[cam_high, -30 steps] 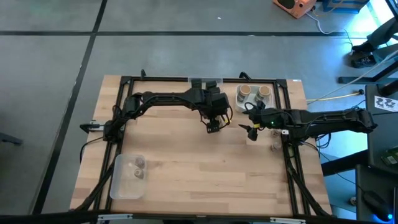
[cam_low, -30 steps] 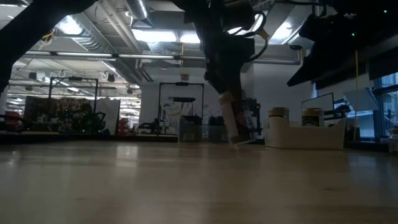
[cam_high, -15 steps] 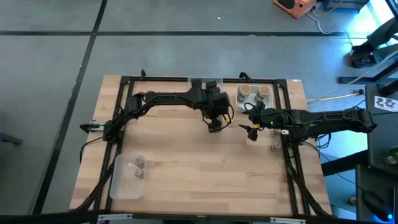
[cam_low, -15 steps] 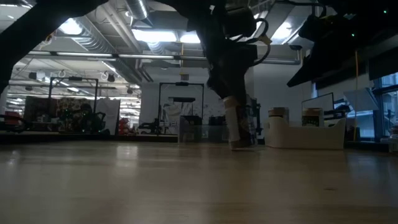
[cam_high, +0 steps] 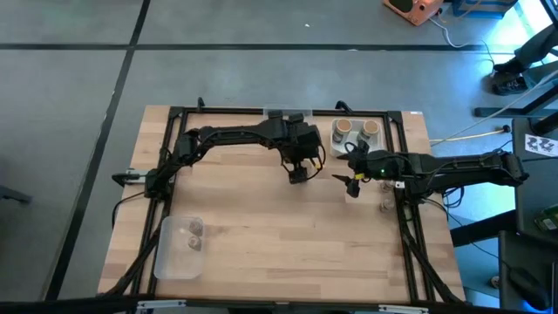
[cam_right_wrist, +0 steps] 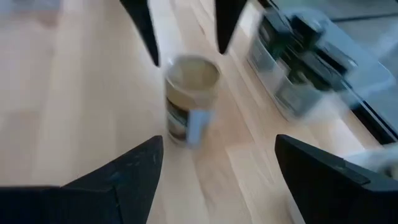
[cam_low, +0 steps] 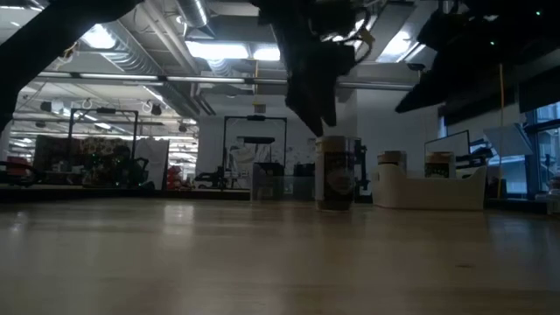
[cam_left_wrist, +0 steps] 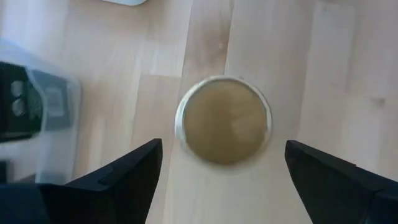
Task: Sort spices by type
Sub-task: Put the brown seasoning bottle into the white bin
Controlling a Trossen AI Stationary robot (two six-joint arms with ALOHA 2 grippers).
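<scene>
A round tan-topped spice jar (cam_low: 335, 172) stands upright on its base on the table near the far middle. My left gripper (cam_left_wrist: 224, 146) hangs open just above it, one finger to each side of the lid (cam_left_wrist: 224, 120), touching nothing. My right gripper (cam_right_wrist: 217, 148) stands open to the jar's right, above the table and pointing toward the jar (cam_right_wrist: 188, 99). Two more tan-topped jars (cam_high: 357, 128) stand in the white tray (cam_high: 336, 146) at the far right. Dark boxy jars (cam_right_wrist: 297, 59) sit in a clear tray (cam_left_wrist: 56, 109) by the far edge.
A clear tray (cam_high: 166, 262) with tiny jars lies at the near left corner. Two small jars stand together by the right rail. Bare wood stretches over the table's middle and near side.
My left gripper has brought the tan-topped jar from a tilt to upright on the table, let go of it and gone up a little. The jar now stands free below the fingers. My right gripper has kept still.
</scene>
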